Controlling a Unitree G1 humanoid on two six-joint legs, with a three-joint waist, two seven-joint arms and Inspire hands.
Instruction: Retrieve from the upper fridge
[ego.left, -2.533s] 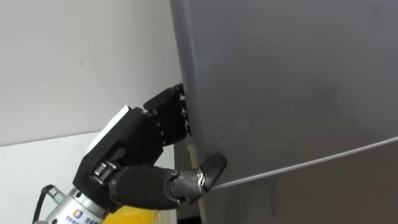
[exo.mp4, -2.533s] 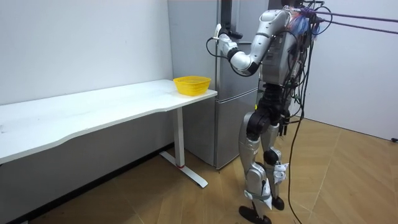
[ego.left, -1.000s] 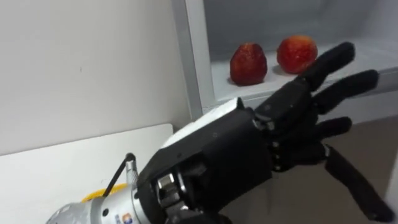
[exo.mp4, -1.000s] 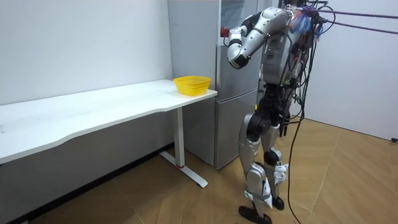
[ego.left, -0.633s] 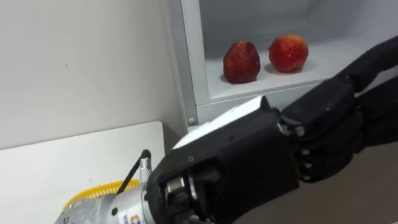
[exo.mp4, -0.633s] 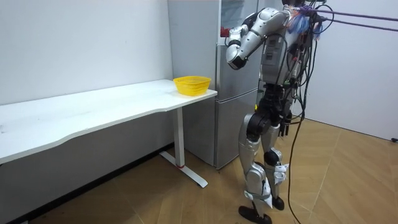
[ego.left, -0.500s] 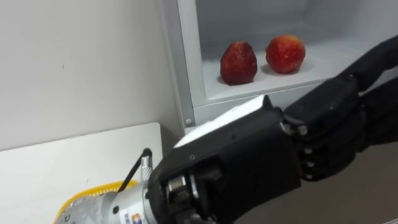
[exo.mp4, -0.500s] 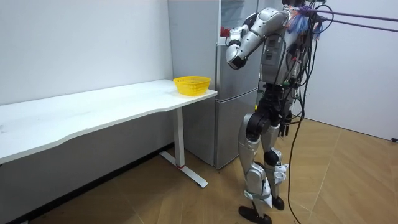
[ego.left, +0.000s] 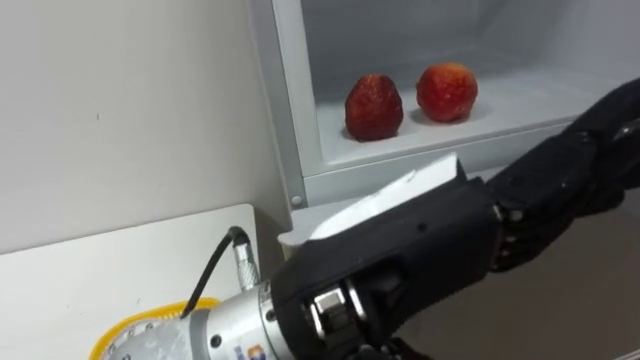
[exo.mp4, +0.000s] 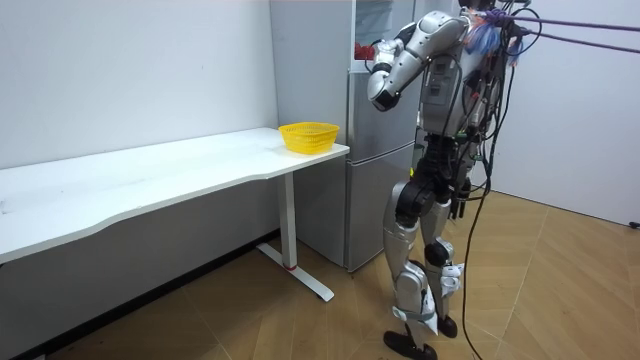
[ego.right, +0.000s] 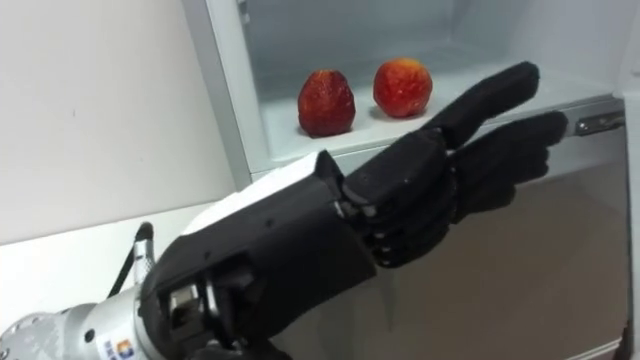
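With left hand (ego.right: 300, 240) open just below the fridge shelf (ego.left: 500, 112) and two red fruits (ego.right: 326, 102) sitting on it at 12 o'clock, could clip the shelf lip or knock one rolling.

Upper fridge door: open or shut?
Open. The eye views look straight into the upper fridge, where two red fruits sit on its white shelf; the left hand is extended before it, fingers straight.
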